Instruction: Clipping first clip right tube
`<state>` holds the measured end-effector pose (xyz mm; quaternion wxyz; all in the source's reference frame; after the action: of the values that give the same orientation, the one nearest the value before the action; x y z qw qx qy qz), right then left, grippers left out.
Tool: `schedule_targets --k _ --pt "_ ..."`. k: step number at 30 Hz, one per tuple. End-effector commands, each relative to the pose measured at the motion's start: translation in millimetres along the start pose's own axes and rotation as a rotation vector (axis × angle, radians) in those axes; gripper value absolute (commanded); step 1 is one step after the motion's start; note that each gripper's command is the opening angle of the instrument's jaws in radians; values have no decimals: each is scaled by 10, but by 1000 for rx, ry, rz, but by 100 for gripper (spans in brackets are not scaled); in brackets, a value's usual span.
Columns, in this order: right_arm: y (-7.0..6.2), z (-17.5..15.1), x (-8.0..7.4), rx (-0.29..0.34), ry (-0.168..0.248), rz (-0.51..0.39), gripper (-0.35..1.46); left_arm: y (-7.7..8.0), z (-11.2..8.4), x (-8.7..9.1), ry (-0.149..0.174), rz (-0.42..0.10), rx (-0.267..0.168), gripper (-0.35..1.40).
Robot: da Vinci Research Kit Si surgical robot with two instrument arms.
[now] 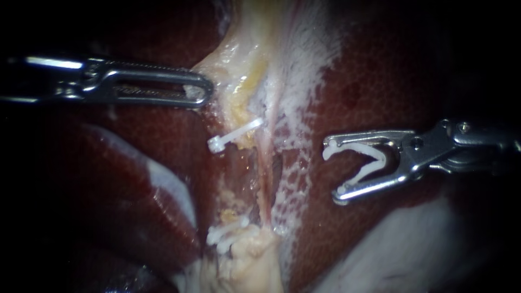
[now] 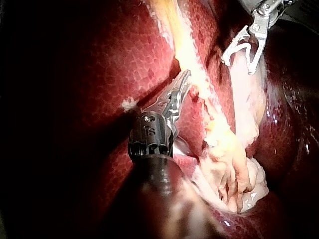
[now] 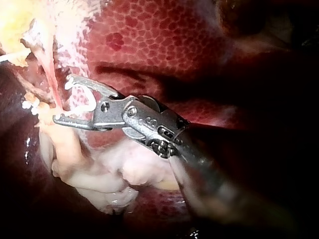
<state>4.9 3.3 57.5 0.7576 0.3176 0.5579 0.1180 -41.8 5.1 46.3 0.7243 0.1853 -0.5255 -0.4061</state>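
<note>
Inspector: Surface and surroundings?
Recorder: A dark red, glossy, finely mottled liver (image 1: pixel 391 70) is filling the field, with darkness lying beyond it. A pale yellow-white fibrous strip of tissue (image 1: pixel 255 49) is running down its middle and ending in a lumpy cream mass.
Inspector: The tube?
Recorder: A thin pink tube (image 1: pixel 266 173) is running lengthwise along that strip. A closed white plastic clip (image 1: pixel 236 135) is sitting slantwise just left of it; whether it is clamping this tube, I cannot tell. Two more white clips (image 1: pixel 225 233) are lying lower, by the cream mass.
Inspector: Instruments?
Recorder: The left instrument (image 1: pixel 203 92), its slotted steel jaws lying together, is gripping the strip's yellow edge. The right instrument (image 1: pixel 332 171) is holding its jaws wide, both bearing on an open white V-shaped clip (image 1: pixel 369 157) seated between them. In the endoscope view its tips are pointing at the tube and standing apart from it, over the liver; the right wrist view is showing them just beside it, enclosing nothing
</note>
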Motion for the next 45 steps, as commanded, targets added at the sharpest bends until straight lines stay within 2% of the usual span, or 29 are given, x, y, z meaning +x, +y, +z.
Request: schedule_targets --k 1,11,17,24,28,34,45 --pt "0 0 0 0 0 0 53 0 0 0 0 0 0 -35" --pt "-2 4 -6 -1 -7 -4 53 -2 -1 -1 0 -1 0 -35" --pt "-3 17 -15 -8 -33 -18 53 -8 -11 -15 2 -8 5 -35" --pt "-3 41 -33 -13 -36 10 53 -19 -23 -28 7 -15 7 -35" --pt "1 54 -39 8 -41 18 53 -28 -29 -34 2 -18 11 -35" --pt "4 70 -39 22 -45 34 53 -41 -36 -43 -5 -28 15 -35" --pt "8 95 -44 82 -62 49 51 -45 -38 -43 -5 -28 15 -35"
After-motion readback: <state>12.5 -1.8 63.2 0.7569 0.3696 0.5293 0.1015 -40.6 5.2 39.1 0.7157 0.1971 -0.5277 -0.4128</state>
